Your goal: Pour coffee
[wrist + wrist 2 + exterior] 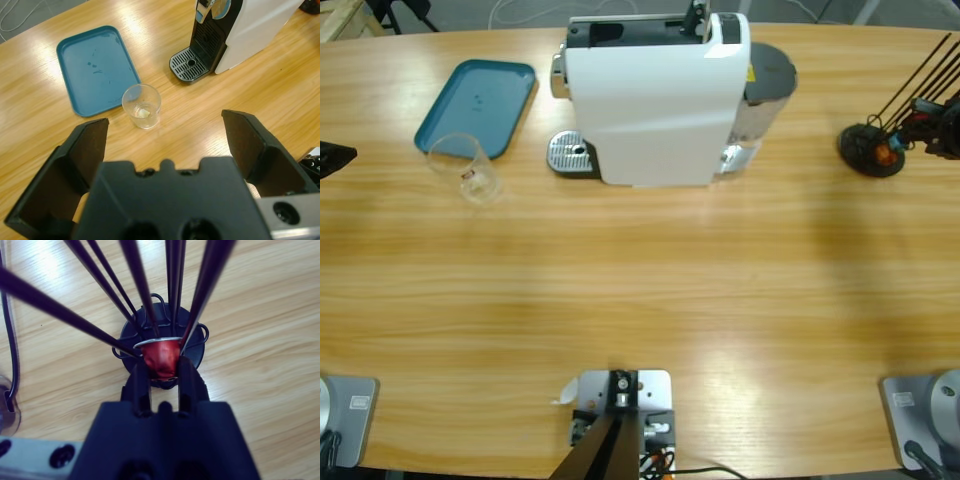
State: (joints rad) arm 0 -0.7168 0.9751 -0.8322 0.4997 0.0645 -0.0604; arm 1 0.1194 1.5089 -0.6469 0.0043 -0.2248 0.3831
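Observation:
A white coffee machine (pixel 655 95) stands at the table's far middle, with its drip grate (pixel 570 155) on its left side. A small clear glass (pixel 470 170) stands left of it, beside a teal tray (pixel 477 105). No coffee shows; the glass (pixel 141 106) has only a pale glint at its bottom. My left gripper (pixel 165 122) is open and hangs well back from the glass; only part of its body (pixel 340 156) shows at the left edge. My right gripper (pixel 161 365) is shut on a red capsule (pixel 161 356) at the base of a black wire capsule rack (pixel 870 150).
The rack's thin black rods (pixel 135 285) rise all around my right gripper. The coffee machine (pixel 245 30) and its grate (pixel 189 65) lie ahead and to the right in the left wrist view. The teal tray (pixel 95 65) carries a few droplets.

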